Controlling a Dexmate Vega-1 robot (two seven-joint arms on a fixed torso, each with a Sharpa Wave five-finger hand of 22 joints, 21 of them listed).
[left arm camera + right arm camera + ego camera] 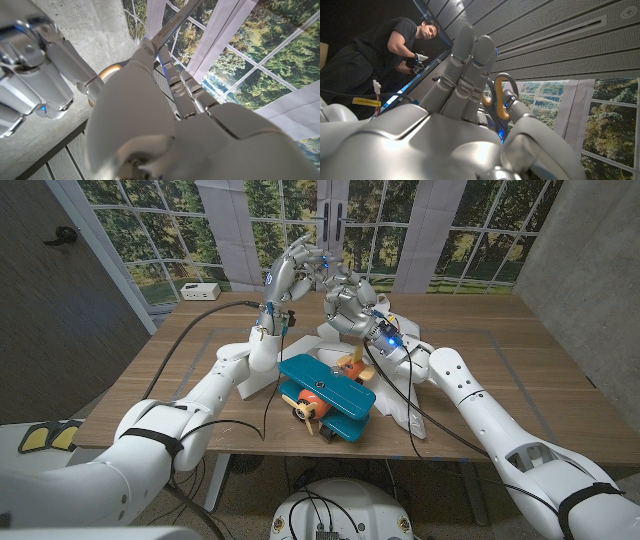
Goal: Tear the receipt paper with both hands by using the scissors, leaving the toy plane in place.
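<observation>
1. Both arms are raised above the wooden tabletop [520,370]; the left robot hand [290,275] is partly open near the scissors blade.
2. The right robot hand [345,298] holds the orange-handled metal scissors [501,97].
3. Nearer the robot, a teal and orange wooden toy plane [325,392] sits on white paper sheets [400,395].

Lab — printed window backdrop [300,220], concrete wall [590,250]
</observation>
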